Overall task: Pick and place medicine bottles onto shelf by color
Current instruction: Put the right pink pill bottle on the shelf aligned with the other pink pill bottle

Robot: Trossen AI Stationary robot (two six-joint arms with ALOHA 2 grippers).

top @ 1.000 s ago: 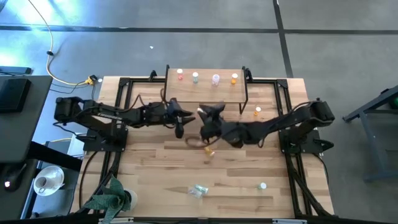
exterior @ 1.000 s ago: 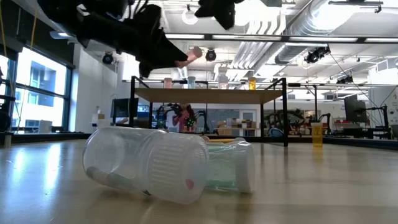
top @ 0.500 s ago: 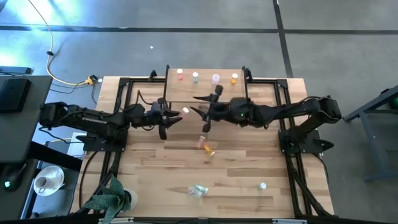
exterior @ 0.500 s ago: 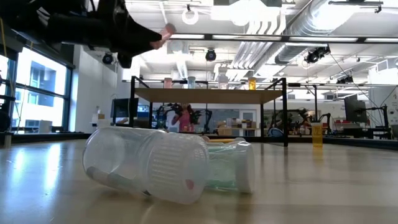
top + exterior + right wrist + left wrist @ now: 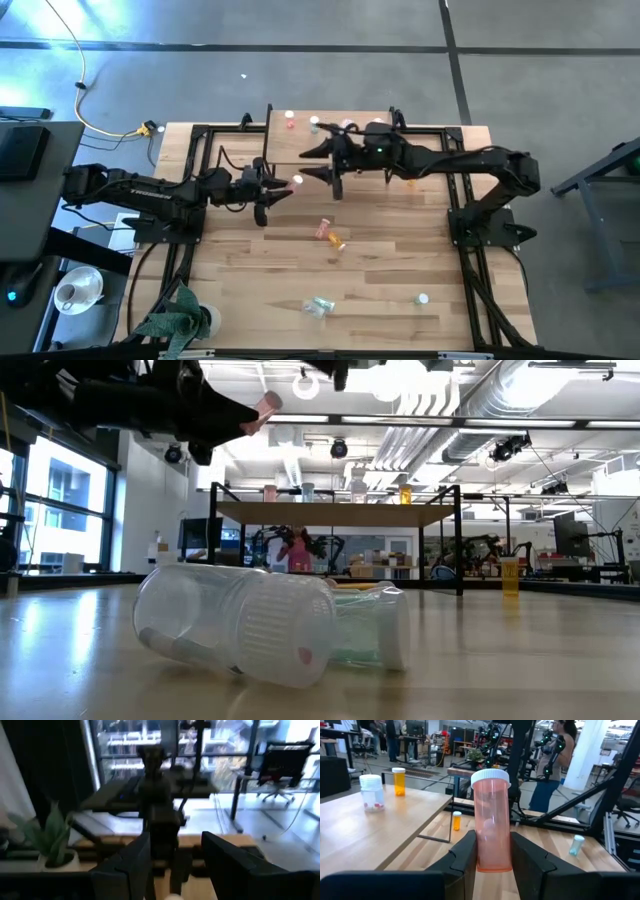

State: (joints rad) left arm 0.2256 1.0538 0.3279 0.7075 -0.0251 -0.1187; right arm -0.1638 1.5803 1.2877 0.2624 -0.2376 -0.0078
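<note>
My left gripper (image 5: 280,186) hangs over the table, left of the middle and just nearer than the shelf (image 5: 300,142), shut on a pink medicine bottle (image 5: 491,825) with a white cap. My right gripper (image 5: 312,163) floats level above the shelf's near edge. It is open, with nothing between its fingers (image 5: 125,865). Several bottles stand on the shelf, among them a red one (image 5: 290,122) and a pale one (image 5: 314,123). In the left wrist view a clear bottle (image 5: 371,792) and an orange one (image 5: 398,780) stand there. My left gripper pinches the lower body (image 5: 492,857) of the pink bottle between its two fingers, coming level from the table's left. The capped end (image 5: 268,404) sticks out past the fingertips, slanting upward. The bottle is clear of both table and shelf.
A pink bottle and an orange one (image 5: 328,234) lie mid-table. A clear bottle (image 5: 240,625) and a pale green one (image 5: 375,625) lie on their sides near the front edge. A white-capped bottle (image 5: 423,298) stands at the front right. A potted plant (image 5: 180,318) sits at the near left corner.
My left gripper has drawn back toward the table's left edge with the pink bottle, then kept still. My right gripper has risen and gone toward the far edge, over the shelf, rolling its wrist as it went.
</note>
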